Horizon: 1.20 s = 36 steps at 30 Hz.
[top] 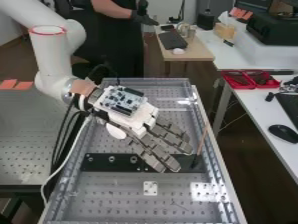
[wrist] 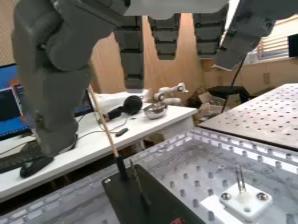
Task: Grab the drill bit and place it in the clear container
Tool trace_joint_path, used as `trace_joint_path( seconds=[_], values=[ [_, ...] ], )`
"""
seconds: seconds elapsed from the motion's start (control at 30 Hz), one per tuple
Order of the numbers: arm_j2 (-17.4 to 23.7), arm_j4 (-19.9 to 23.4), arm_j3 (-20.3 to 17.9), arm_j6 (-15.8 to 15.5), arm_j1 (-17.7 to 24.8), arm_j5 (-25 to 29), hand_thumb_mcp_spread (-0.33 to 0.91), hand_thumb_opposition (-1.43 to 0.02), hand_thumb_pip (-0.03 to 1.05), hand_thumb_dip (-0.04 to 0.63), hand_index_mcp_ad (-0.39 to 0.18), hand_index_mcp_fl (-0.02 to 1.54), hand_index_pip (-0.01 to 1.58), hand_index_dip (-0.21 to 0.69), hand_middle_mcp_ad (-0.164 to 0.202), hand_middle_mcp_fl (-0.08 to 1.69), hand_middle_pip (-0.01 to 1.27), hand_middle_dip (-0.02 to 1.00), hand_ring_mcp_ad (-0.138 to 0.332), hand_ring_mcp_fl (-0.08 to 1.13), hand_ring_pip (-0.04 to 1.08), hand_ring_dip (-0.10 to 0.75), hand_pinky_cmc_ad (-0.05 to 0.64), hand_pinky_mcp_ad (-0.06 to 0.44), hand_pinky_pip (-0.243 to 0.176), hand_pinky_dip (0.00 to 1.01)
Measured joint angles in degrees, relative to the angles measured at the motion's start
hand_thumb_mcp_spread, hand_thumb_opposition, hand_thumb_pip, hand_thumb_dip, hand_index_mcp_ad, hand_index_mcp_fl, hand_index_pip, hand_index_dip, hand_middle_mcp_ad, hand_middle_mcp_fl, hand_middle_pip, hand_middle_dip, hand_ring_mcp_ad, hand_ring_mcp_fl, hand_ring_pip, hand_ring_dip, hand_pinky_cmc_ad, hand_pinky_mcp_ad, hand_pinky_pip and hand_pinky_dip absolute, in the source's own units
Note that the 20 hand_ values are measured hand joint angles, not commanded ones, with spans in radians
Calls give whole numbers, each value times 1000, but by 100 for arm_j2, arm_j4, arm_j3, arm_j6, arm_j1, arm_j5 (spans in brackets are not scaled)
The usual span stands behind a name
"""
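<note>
The hand (top: 163,142) is over the middle of the bench, fingers straight and side by side, pointing to the high view's lower right, holding nothing. In the wrist view, the hand (wrist: 50,75) hangs with its thumb apart from the straight fingers. Near the fingertips, a black plate (top: 112,161) lies across the bench; a thin wooden stick (top: 202,139) stands tilted at its right end. In the wrist view, a slim dark rod (wrist: 138,181), possibly the drill bit, stands beside the stick (wrist: 103,122) on the plate (wrist: 153,200). A clear container sits on the bench under the hand.
A small white block (top: 151,188) sits on the perforated bench (top: 120,200); thin metal pins rise at the block (wrist: 245,201) in the wrist view. Raised clear walls edge the container. To the right, a white table (top: 266,112) carries red trays (top: 249,80) and a mouse (top: 283,133).
</note>
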Motion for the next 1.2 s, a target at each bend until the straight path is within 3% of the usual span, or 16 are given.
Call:
trace_joint_path(
  seconds=[0.23,0.53,0.9,0.97,1.2],
  values=[
    [-189,114,175,-199,-54,-13,464,-757,374,176,-30,321,639,220,124,-65,159,65,244,-17,77,-14,335,215,-103,192],
    [-431,97,439,-495,-103,-240,492,-777,361,190,-54,440,876,220,91,-23,154,77,227,-17,75,-17,330,199,-103,192],
    [-704,-48,755,-753,-251,-592,536,-819,361,211,-80,456,915,216,93,31,150,93,225,-21,80,-17,333,178,-103,192],
    [-743,-43,795,-791,-280,-639,536,-817,365,222,-77,456,916,216,75,31,150,99,223,-21,82,-14,312,178,-103,192],
    [-831,-32,889,-912,-349,-757,557,-850,368,253,-94,461,915,216,66,40,154,110,222,-14,87,-14,302,173,-91,195]
  ],
)
